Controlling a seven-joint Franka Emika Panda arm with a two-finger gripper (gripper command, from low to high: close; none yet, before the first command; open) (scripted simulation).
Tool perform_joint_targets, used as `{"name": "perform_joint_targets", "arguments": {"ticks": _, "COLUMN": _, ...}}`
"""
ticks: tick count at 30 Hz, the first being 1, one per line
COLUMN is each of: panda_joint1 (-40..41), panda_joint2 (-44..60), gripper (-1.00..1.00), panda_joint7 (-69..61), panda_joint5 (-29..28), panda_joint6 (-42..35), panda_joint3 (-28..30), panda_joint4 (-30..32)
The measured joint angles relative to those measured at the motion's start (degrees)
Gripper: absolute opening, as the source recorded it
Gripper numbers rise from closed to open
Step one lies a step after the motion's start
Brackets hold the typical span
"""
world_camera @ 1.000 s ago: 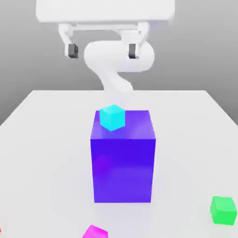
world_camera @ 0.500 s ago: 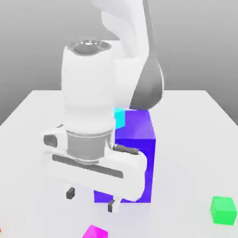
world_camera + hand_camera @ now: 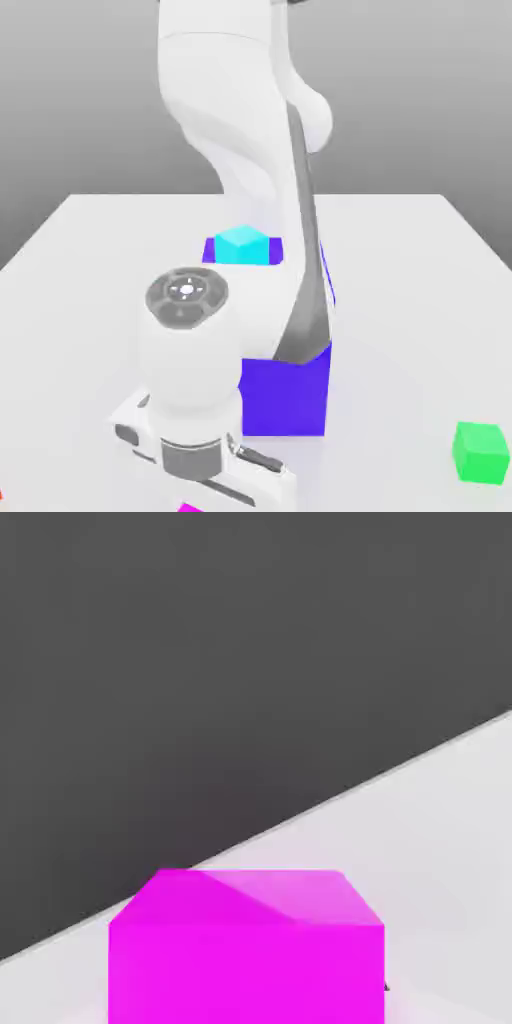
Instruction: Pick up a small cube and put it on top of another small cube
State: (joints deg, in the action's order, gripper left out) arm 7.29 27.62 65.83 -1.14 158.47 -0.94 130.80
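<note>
Arm low at the bench's (image 3: pixel 90 240) near edge

Claw pinches the magenta cube (image 3: pixel 246 947); green cube (image 3: pixel 481 452) sits well apart at 3 o'clock, open bench between.

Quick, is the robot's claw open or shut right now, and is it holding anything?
Claw: shut on the magenta cube, which sits on the white table.

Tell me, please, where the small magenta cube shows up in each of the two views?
Exterior view: the magenta cube is a sliver at the bottom edge, under the lowered hand, on the exterior view's left of the green cube.
Hand view: it sits large and close.
Shared landmark: the white table, on which it rests.
</note>
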Motion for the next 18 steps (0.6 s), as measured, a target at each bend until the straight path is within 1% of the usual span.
{"name": "perform_joint_targets", "arguments": {"ticks": 3, "panda_joint1": 0.13, "panda_joint2": -5.66, "gripper": -1.0, "panda_joint7": -0.2, "panda_joint5": 0.26, "panda_joint6": -4.43, "panda_joint3": -0.19, "panda_joint4": 1.23}}
{"name": "perform_joint_targets", "arguments": {"ticks": 4, "panda_joint1": -0.66, "panda_joint2": -7.17, "gripper": -1.0, "panda_joint7": -0.73, "panda_joint5": -0.06, "panda_joint6": -5.61, "panda_joint3": -1.12, "panda_joint4": 1.59}}
{"name": "perform_joint_targets", "arguments": {"ticks": 13, "panda_joint1": -12.91, "panda_joint2": -13.85, "gripper": -1.0, "panda_joint7": -8.46, "panda_joint5": -4.76, "panda_joint6": -9.47, "panda_joint3": -14.39, "panda_joint4": 5.0}}
{"name": "perform_joint_targets", "arguments": {"ticks": 15, "panda_joint1": -16.47, "panda_joint2": -12.52, "gripper": -1.0, "panda_joint7": -9.23, "panda_joint5": -7.39, "panda_joint6": -8.72, "panda_joint3": -16.81, "panda_joint4": 4.76}}
{"name": "perform_joint_targets", "arguments": {"ticks": 17, "panda_joint1": -19.97, "panda_joint2": -8.33, "gripper": -1.0, "panda_joint7": -8.1, "panda_joint5": -11.41, "panda_joint6": -5.76, "panda_joint3": -16.73, "panda_joint4": 3.98}}
{"name": "perform_joint_targets", "arguments": {"ticks": 18, "panda_joint1": -20.94, "panda_joint2": -6.87, "gripper": 1.0, "panda_joint7": -7.56, "panda_joint5": -12.55, "panda_joint6": -4.6, "panda_joint3": -16.25, "panda_joint4": 3.79}}
